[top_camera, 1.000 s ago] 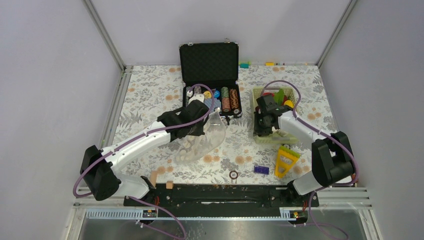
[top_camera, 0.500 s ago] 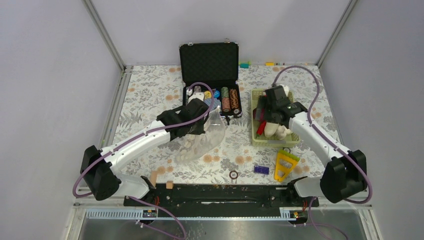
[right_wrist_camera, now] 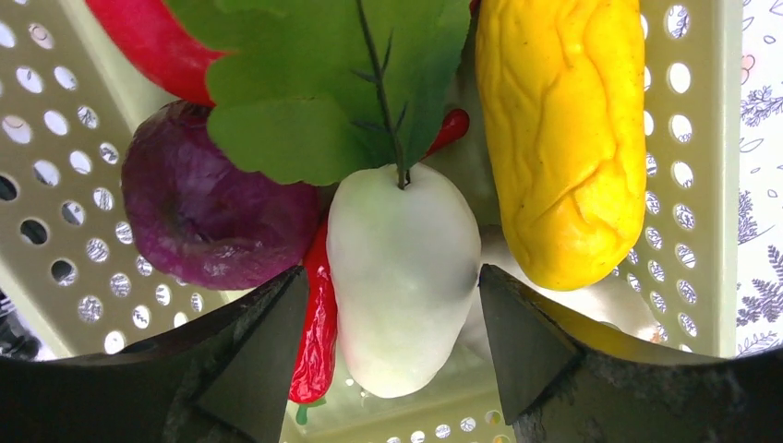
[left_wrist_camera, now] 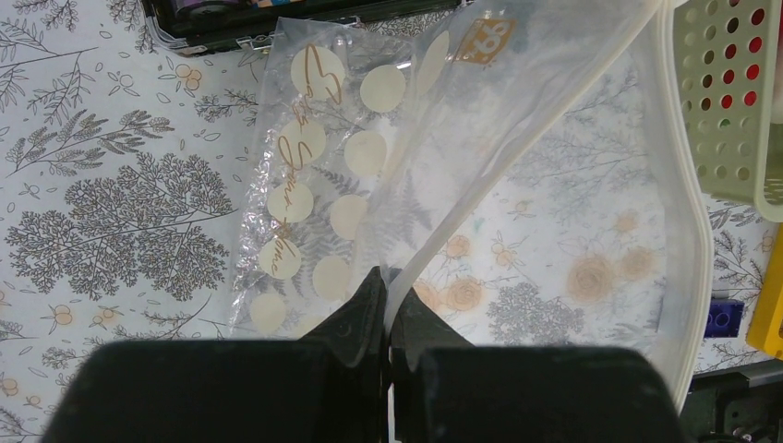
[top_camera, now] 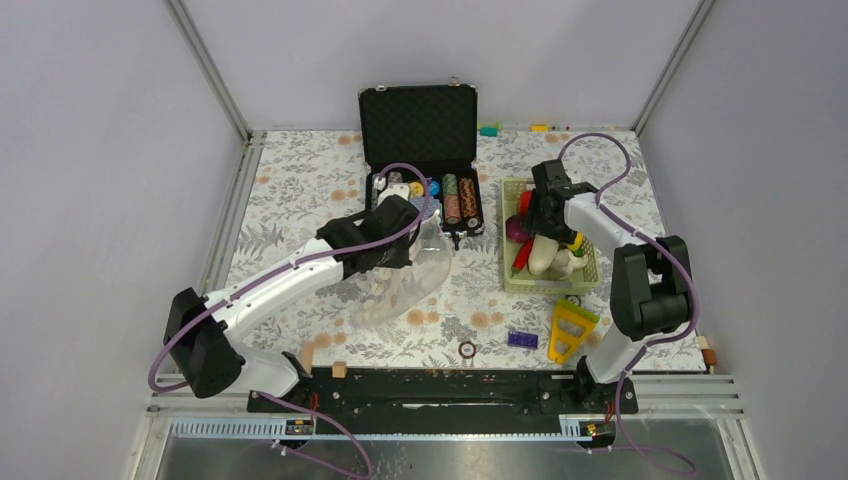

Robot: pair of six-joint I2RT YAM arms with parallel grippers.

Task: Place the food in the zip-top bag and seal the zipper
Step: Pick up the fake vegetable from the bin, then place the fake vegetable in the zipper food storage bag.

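The clear zip-top bag (top_camera: 405, 280) with pale dots lies on the floral table, its mouth edge lifted. My left gripper (left_wrist_camera: 388, 281) is shut on the bag's mouth strip (left_wrist_camera: 517, 157), and the bag (left_wrist_camera: 388, 185) hangs open to its right. The food lies in the pale green basket (top_camera: 590, 262): a white long piece (right_wrist_camera: 402, 268), a yellow piece (right_wrist_camera: 559, 138), a purple piece (right_wrist_camera: 217, 198), a red chili (right_wrist_camera: 319, 328) and a green leaf (right_wrist_camera: 323, 74). My right gripper (right_wrist_camera: 392, 295) is open over the basket, its jaws on either side of the white piece and the chili.
An open black case (top_camera: 420, 160) of poker chips stands behind the bag. A yellow triangular piece (top_camera: 570, 325), a blue brick (top_camera: 522, 340) and a small ring (top_camera: 467, 349) lie near the front edge. The basket wall (left_wrist_camera: 729, 92) is close to the bag's right.
My right arm has moved from the basket's left front to over its middle and now points down over the food. My left gripper and the bag have hardly moved.
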